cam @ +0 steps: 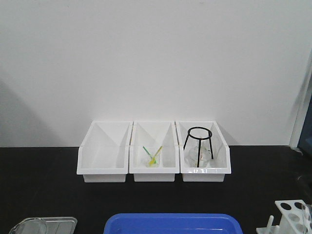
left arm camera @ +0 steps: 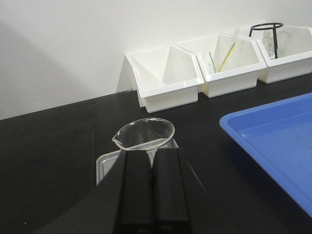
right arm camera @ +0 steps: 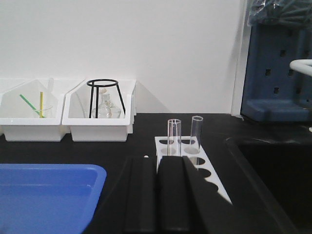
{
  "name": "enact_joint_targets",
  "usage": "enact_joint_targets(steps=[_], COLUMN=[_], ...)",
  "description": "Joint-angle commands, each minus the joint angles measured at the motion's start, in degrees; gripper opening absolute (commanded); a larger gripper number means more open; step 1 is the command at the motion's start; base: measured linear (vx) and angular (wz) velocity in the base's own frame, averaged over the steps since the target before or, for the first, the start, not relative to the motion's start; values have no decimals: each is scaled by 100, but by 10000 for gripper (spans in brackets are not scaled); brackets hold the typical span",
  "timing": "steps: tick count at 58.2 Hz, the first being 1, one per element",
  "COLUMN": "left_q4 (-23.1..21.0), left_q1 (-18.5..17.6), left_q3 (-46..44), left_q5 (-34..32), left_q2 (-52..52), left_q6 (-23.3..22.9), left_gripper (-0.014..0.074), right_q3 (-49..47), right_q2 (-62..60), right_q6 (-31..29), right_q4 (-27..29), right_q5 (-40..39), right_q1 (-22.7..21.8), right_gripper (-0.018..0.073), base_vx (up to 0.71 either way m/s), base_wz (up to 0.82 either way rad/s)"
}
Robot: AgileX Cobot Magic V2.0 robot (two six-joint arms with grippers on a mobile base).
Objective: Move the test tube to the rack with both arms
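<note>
Black bench [cam: 44,185] against a white wall [cam: 156,58]. Beyond the pressed-together right gripper [right arm camera: 161,163], the rack [right arm camera: 192,158] holds two test tubes [right arm camera: 174,136]; the left gripper [left arm camera: 152,156], likewise pressed together, faces a beaker [left arm camera: 144,134].

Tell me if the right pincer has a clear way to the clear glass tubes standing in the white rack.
Probably yes: the shut right pincer faces the tubes in the rack, nothing between.

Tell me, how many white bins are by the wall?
3: left bin looks empty, middle bin holds coloured sticks, right bin holds a black ring stand.
</note>
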Motion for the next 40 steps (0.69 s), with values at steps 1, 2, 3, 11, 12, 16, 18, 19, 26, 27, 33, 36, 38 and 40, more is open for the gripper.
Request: enact_joint_targets(steps=[1, 2, 3, 11, 12, 16, 18, 19, 26, 27, 33, 36, 38, 40], left_q4=[-11, -11, -11, -11, -11, -11, -11, -11, -11, -11, -11, -11, -11, -11], left_q1=[22, 22, 22, 22, 22, 22, 22, 22, 22, 22, 22, 22, 22, 22], left_q3=[20, 20, 20, 20, 20, 20, 20, 20, 20, 20, 20, 20, 20, 20], left_q5=[-479, -479, -479, -479, -479, -479, -479, -479, -479, -479, -479, -479, -479, -479], left_q2=[-95, -95, -95, -95, -95, -95, -95, -95, -95, -95, -95, -95, -95, -95], left_q6=[-51, -51, -51, -51, -51, -51, -51, -51, -51, -51, -51, -51, -51, -51], left_gripper=[-6, -6, -6, -6, -6, -6, -6, -6, -6, -6, -6, -6, -6, -6], right_q3=[14, 14, 14, 14, 14, 14, 14, 14, 14, 14, 14, 14, 14, 14], right_q2=[-86, -86, -86, -86, -86, -86, -86, -86, -86, -86, -86, -86, -86, -86], right_q6=[0, 0, 0, -3, -3, -3, -3, -3, -3, -3, -3, -3, -3, -3], right_q4=[2, 2, 2, 2, 2, 2, 2, 2, 2, 2, 2, 2, 2, 2], right_q5=[-318, -313, -298, -275, -275, -275, -275, -275, -275, -275, -275, -275, -275, -275], right_q1=[-38, -38, -38, -38, -38, -38, -38, -38, -38, -38, -38, -38, -38, -38], right_gripper=[-10, -10, -10, -10, -10, -10, -10, -10, -10, -10, -10, -10, -10, -10], base_vx=[0, 0, 0, 0, 0, 0, 0, 0, 0, 0, 0, 0, 0, 0], base_wz=[0, 0, 0, 0, 0, 0, 0, 0, 0, 0, 0, 0, 0, 0])
